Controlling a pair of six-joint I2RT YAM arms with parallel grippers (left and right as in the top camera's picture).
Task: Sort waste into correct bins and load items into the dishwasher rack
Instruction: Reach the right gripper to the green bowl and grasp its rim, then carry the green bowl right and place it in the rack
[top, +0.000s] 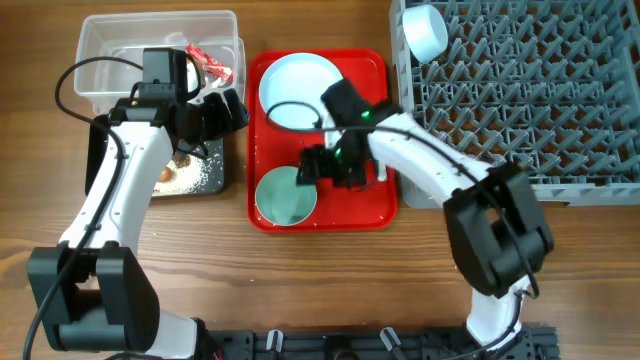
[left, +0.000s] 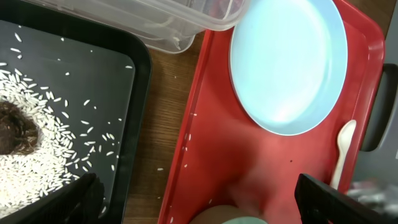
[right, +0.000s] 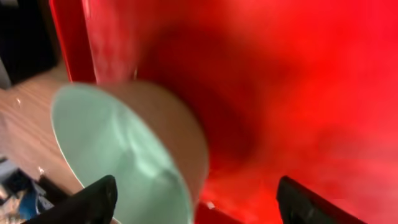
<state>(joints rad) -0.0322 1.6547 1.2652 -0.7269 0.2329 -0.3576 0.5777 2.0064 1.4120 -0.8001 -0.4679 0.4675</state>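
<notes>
The grey dishwasher rack (top: 520, 100) stood at the right, beside the red tray (top: 375, 205) holding the pale blue plate (top: 300, 85) and mint-green bowl (top: 285, 197). The right gripper (top: 322, 166) gaped astride the bowl's wall. The left gripper (top: 228, 108) hung spread and empty near the black bin (left: 93, 53).

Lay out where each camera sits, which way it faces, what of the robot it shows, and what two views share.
Overhead: above the table, facing down on red tray, grey rack, clear tub, black tub; left arm and right arm show.
Left wrist: on the left arm, facing down at rice, pale blue plate, white spoon; own fingertips at bottom edge.
Right wrist: on the right arm, close on mint-green bowl; own fingertips in bottom corners.
Shared: overhead and left wrist both show the plate.
</notes>
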